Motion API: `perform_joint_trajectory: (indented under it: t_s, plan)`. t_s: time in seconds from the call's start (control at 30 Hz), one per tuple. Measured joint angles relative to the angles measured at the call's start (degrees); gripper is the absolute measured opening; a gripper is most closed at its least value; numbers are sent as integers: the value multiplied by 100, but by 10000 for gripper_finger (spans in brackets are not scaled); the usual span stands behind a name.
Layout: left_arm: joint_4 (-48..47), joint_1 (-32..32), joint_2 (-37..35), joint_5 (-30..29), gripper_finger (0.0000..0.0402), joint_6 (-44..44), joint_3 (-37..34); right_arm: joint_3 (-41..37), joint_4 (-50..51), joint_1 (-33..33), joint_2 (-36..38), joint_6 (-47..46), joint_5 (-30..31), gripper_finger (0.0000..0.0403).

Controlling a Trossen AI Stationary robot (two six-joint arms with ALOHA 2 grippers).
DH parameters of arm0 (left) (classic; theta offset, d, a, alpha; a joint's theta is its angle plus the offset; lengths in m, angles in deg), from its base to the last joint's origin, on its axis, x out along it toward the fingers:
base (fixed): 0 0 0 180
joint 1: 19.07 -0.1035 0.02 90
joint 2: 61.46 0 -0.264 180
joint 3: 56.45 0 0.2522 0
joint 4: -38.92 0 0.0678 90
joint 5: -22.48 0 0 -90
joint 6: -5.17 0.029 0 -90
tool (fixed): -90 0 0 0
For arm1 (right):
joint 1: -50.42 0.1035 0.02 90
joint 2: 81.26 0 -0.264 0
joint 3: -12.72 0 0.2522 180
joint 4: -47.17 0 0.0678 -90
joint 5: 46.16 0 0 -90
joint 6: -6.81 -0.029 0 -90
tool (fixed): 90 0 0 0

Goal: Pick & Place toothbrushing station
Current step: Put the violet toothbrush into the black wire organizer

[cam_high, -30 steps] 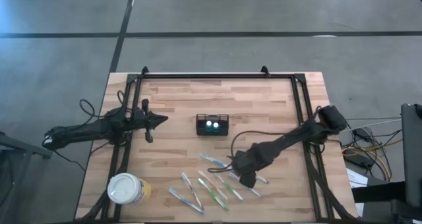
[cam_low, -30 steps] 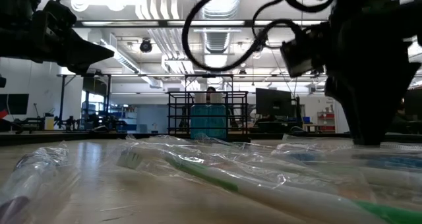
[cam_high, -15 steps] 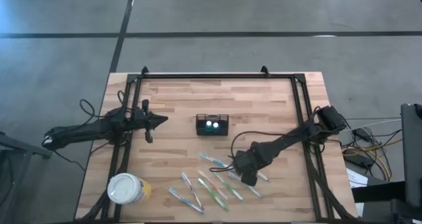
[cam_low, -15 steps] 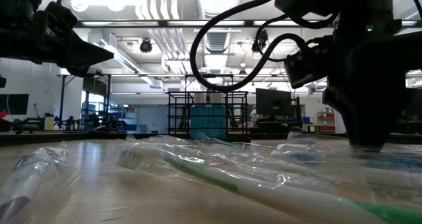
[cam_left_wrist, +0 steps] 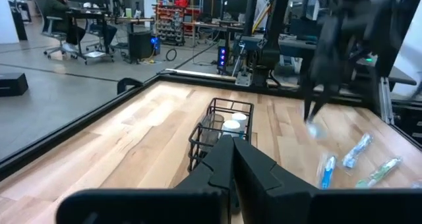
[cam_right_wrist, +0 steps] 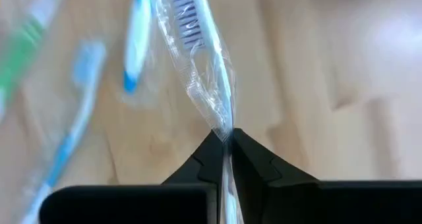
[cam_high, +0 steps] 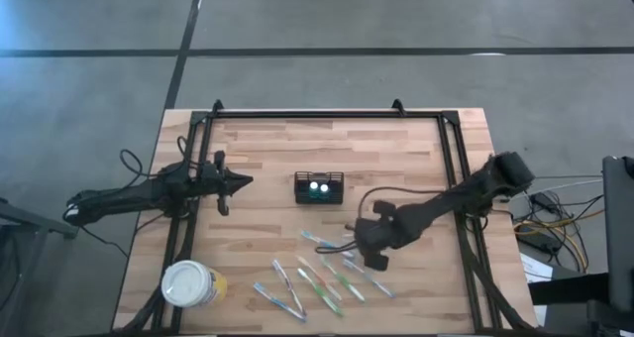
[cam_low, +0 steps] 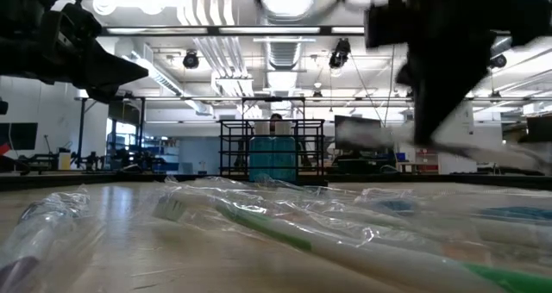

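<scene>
One black mesh toothbrushing station (cam_high: 319, 187) sits mid-desk (cam_high: 267, 149), long axis running parallel to the far edge. Right claw (cam_right_wrist: 224, 140) pinches a wrapped toothbrush (cam_right_wrist: 201, 66) above the near-edge scatter, roughly seven toothbrushes. Left claw (cam_high: 245, 180), pressed together, hovers near the left edge. One cup (cam_high: 190, 284) at the near-left corner.

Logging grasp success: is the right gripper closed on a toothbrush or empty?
Shut on one. In the right wrist view the right gripper pinches a plastic-wrapped toothbrush, bristles showing beyond the fingers.
</scene>
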Motion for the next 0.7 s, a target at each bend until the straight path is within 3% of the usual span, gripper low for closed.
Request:
perform_joint_trajectory:
  t_s: [0.23,0.47,0.7]
  plan:
    - [-26,2,4,16,12,-10,-4,-672,-720,-192,1741,673,1040,13]
    - [-26,2,4,13,12,26,-4,-2191,-3799,-887,3676,2390,1276,7]
    - [-26,2,2,6,12,36,-4,-3317,-5736,-1749,4254,3447,1221,7]
